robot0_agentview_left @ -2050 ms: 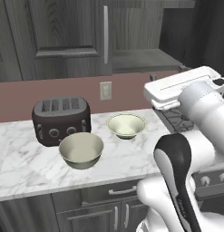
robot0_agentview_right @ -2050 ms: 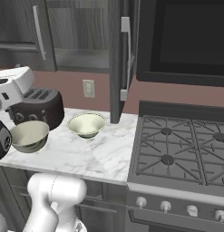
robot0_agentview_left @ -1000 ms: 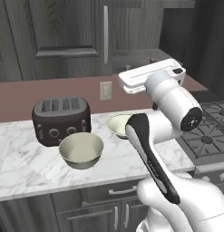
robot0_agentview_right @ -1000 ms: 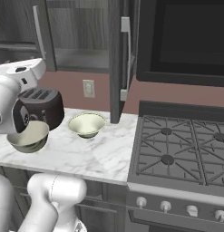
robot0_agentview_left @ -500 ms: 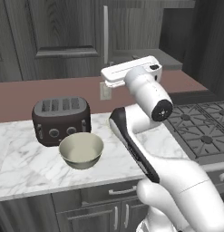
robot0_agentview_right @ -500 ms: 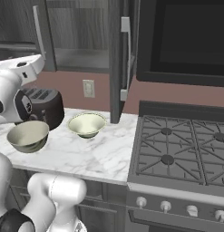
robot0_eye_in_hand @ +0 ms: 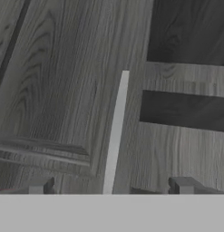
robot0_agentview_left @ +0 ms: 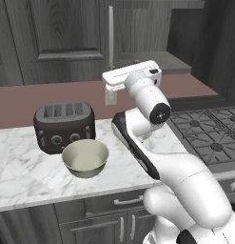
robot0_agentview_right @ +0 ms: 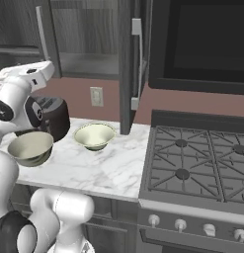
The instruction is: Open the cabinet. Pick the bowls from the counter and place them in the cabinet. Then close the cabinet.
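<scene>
A: Two bowls (robot0_agentview_right: pixel 94 136) sit on the worktop (robot0_agentview_right: pixel 103 170); where's the gripper (robot0_eye_in_hand: pixel 111 186)?
B: Raised before the cabinet (robot0_eye_in_hand: pixel 63 81), fingers apart either side of its silver handle (robot0_eye_in_hand: pixel 115 136), bowls well below

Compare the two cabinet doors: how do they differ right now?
The left dark grey wood-grain panelled cabinet door sits shut, flush with the cabinet front; the right dark grey wood-grain door is swung open, edge-on in the right base view, exposing a shelf behind it. The left door's long silver bar handle rises between the tips of the tool in the hand view; the right door's handle is away from the tool. Both share wood grain and vertical bar handles.
</scene>
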Robot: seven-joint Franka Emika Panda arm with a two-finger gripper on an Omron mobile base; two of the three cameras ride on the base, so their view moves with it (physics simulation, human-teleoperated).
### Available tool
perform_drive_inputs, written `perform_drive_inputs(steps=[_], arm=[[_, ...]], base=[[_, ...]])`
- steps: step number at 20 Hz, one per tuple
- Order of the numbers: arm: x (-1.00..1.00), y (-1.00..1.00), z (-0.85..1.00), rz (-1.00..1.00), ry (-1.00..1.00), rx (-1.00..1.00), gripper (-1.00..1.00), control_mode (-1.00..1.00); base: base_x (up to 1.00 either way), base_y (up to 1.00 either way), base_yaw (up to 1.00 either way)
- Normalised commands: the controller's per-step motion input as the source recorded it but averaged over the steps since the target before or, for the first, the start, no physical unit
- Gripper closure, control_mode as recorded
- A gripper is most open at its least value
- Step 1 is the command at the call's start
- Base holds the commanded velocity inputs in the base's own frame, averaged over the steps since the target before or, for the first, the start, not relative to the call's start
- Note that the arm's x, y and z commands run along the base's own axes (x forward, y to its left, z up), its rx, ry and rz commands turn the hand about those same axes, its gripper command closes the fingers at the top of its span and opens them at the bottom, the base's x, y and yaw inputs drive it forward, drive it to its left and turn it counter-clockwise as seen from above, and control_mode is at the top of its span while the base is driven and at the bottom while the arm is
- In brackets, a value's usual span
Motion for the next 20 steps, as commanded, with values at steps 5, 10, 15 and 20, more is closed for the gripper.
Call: perform_drive_inputs(steps=[5, 10, 15, 20], arm=[[0.48, 0.0, -0.21, 0.0, -0.01, 0.0, -1.0, -1.0], [0.55, 0.0, -0.14, 0.0, -0.02, 0.0, -1.0, -1.0], [0.56, 0.05, -0.03, -0.01, -0.02, 0.0, -1.0, -1.0], [0.46, 0.24, 0.0, -0.05, -0.03, 0.0, -1.0, -1.0]], base=[[0.0, 0.0, 0.0], [0.0, 0.0, 0.0], [0.0, 0.0, 0.0], [0.0, 0.0, 0.0]])
